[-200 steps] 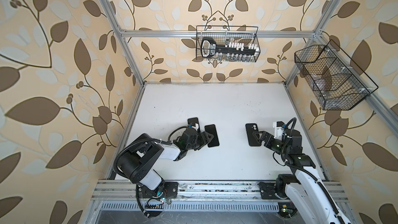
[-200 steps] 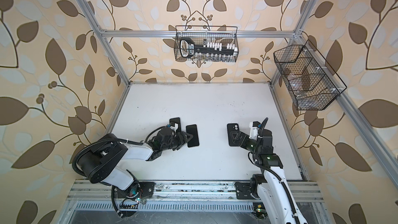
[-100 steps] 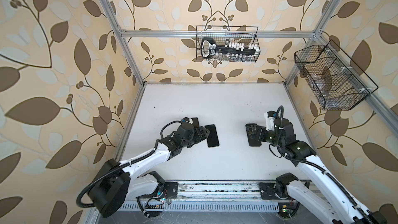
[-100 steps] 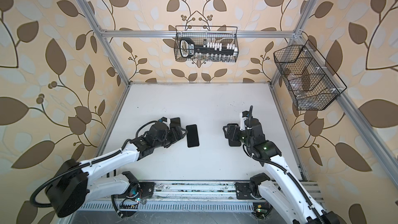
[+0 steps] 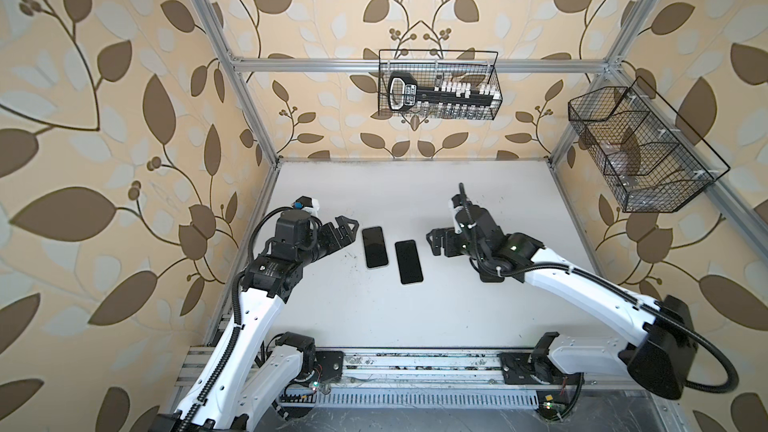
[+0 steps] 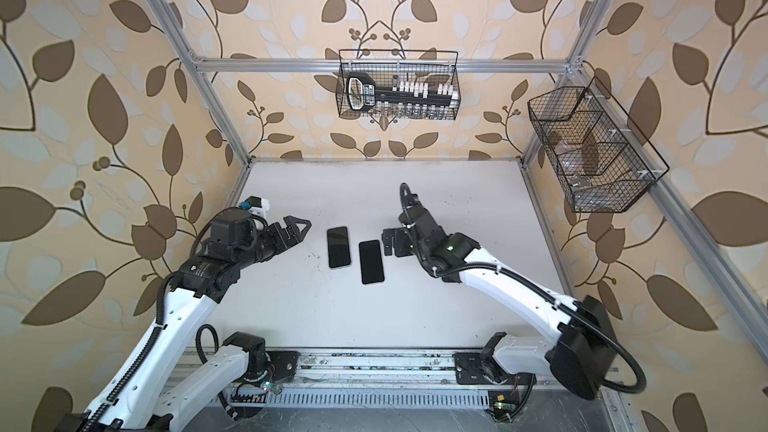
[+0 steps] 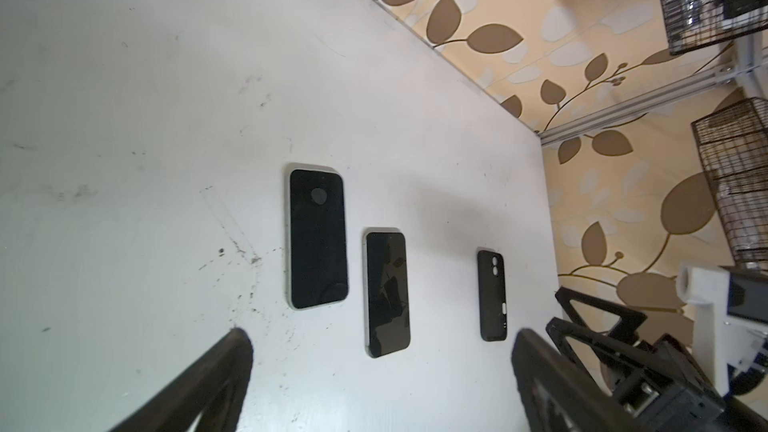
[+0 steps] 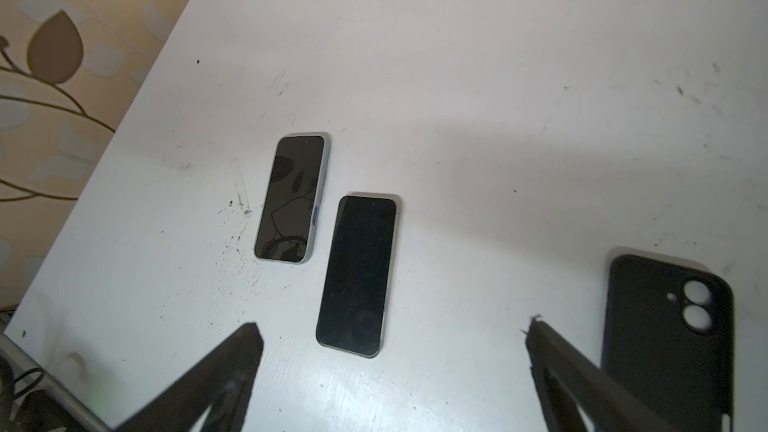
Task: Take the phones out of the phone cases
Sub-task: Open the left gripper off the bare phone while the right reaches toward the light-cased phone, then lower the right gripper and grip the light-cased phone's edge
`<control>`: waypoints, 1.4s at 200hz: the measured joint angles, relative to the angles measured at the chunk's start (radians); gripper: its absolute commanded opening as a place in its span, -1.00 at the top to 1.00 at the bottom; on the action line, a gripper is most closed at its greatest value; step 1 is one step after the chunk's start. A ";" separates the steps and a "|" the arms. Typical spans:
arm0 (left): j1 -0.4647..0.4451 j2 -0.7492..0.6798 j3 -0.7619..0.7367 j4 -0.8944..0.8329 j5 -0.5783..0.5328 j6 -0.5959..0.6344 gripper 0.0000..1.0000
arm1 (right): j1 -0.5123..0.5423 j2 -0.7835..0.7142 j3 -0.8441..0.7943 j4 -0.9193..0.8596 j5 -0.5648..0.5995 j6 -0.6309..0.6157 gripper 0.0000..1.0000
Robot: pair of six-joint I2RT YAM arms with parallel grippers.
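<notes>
White arm links rise from the near rail, and both arms now stand higher and further back than a second ago, when each worked low over the counter (image 5: pixel 415 317). The left claw (image 5: pixel 347 231) was then part-closed and down on the phones; now its jaws are spread wide and empty, clear to the left of them. The right claw (image 5: pixel 434 243), jaws wide and holding nothing, has swung left off the black case (image 8: pixel 665 326), toward the phones. Its arm hides the case in both top views, though the wrist views show it lying flat and empty, with white counter visible through its camera holes. Between the claws lie two handsets, screens up and just beside each other. The bare phone (image 5: pixel 408 261) sits where it did, well apart from the case. The pale-rimmed phone (image 5: pixel 374 247), half covered by the left claw a second ago, is now fully in sight, and whether its pale rim is a second case I cannot tell. Nothing is gripped, so the phone appears to be out of the black case. Far off, the wire basket (image 5: pixel 383 76) hangs untouched on the back wall.
</notes>
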 measured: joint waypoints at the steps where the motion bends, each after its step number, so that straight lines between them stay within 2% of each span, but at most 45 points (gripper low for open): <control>1: 0.010 0.004 0.002 -0.004 0.006 0.007 -0.98 | 0.003 0.005 0.003 0.000 0.001 0.000 -1.00; 18: 0.130 0.061 0.025 -0.016 0.069 0.052 -0.98 | 0.062 0.110 0.072 0.008 0.019 0.003 -1.00; 40: 0.256 0.137 0.027 -0.023 0.096 0.085 -0.98 | 0.105 0.234 0.161 0.009 0.026 0.008 -1.00; 123: 0.521 0.161 -0.001 0.026 0.206 0.072 -0.98 | 0.211 0.622 0.525 -0.068 0.043 0.039 -1.00; 186: 0.566 0.193 -0.032 0.088 0.294 0.029 -0.98 | 0.220 0.754 0.603 -0.105 0.043 0.067 -1.00; 280: 0.566 0.193 -0.042 0.111 0.303 0.016 -0.98 | 0.217 0.845 0.663 -0.143 0.061 0.119 -1.00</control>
